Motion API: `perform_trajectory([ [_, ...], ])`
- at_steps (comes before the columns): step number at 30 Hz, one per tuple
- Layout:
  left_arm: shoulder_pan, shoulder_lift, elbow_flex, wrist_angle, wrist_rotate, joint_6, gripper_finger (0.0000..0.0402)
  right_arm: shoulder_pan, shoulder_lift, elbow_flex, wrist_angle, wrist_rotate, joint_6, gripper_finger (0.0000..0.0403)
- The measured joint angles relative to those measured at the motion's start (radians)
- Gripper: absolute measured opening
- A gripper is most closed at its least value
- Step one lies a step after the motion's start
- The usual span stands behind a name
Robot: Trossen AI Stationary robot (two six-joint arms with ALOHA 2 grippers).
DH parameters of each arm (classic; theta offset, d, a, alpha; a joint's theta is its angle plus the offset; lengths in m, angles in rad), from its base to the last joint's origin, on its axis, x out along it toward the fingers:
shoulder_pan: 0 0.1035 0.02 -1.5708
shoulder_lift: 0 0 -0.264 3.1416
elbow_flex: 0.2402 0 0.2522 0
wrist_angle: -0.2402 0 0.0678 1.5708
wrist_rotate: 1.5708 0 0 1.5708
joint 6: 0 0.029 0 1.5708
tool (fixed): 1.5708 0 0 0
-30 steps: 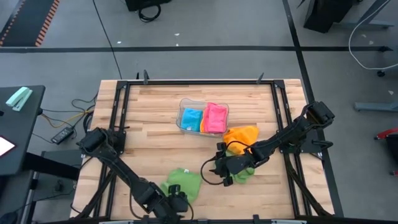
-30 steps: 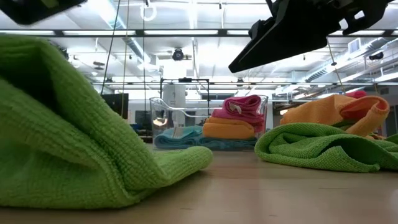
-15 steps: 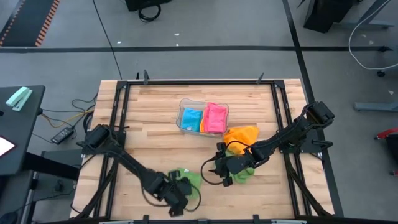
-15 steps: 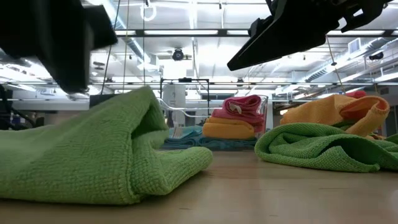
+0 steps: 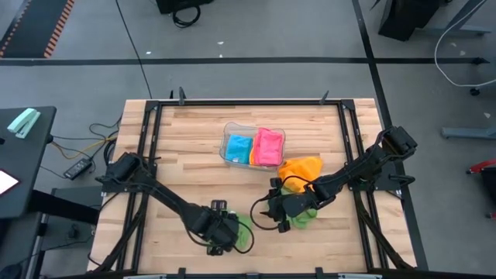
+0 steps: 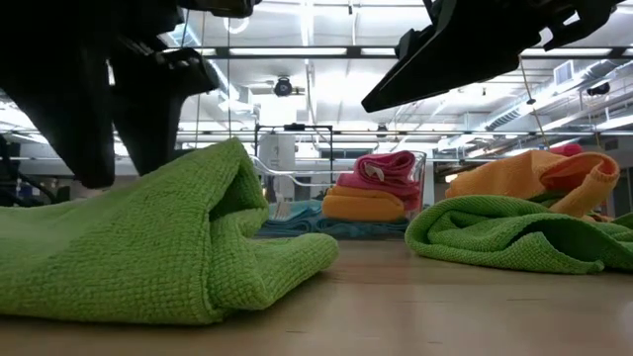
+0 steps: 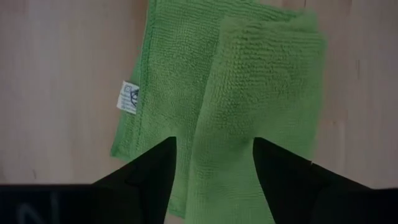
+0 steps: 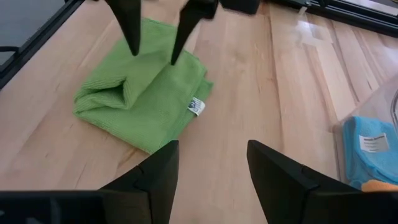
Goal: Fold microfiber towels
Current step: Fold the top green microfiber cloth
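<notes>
Green towel (image 7: pixel 249 93) at table's 6 o'clock, folded over, soft, light, limp | left gripper (image 5: pixel 225 231) above it, jaws apart, empty | right gripper (image 5: pixel 275 208) at 4 o'clock, jaws apart, empty | best pinched at a corner near white tag (image 7: pixel 128 98)

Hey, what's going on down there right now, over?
Left gripper open, over the folded green towel, nothing held. Right gripper open, above bare table near second green towel. Nothing in the way. Over.

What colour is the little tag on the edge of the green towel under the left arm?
White, with small blue print. The tag on the green towel shows best in the left wrist view.
</notes>
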Motion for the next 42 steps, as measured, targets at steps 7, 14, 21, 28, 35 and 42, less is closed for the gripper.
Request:
perform_trajectory([
  [7, 0.046, 0.035, -0.001, 0.003, 0.112, 0.052, 0.0212, 0.018, 0.0, 0.0, 0.005, 0.0, 0.0, 0.0198],
  [14, 0.071, 0.038, -0.001, 0.023, 0.147, 0.052, 0.0147, 0.018, 0.0, 0.001, 0.009, 0.002, 0.001, 0.0198],
  [21, 0.059, 0.035, 0.005, 0.024, 0.156, 0.052, 0.004, 0.018, 0.0, 0.001, 0.012, 0.003, 0.0, 0.0198],
  [28, 0.053, 0.035, 0.111, -0.044, 0.174, 0.013, 0.0026, 0.018, 0.0, 0.001, 0.014, 0.004, 0.0, 0.0198],
  [35, 0.054, 0.033, 0.182, -0.067, 0.174, -0.318, 0.0014, 0.018, 0.0, 0.001, 0.01, 0.004, 0.001, 0.0198],
  [42, 0.007, 0.037, 0.183, -0.039, 0.161, -0.517, 0.0029, 0.035, 0.0, 0.001, 0.012, 0.004, 0.001, 0.0198],
])
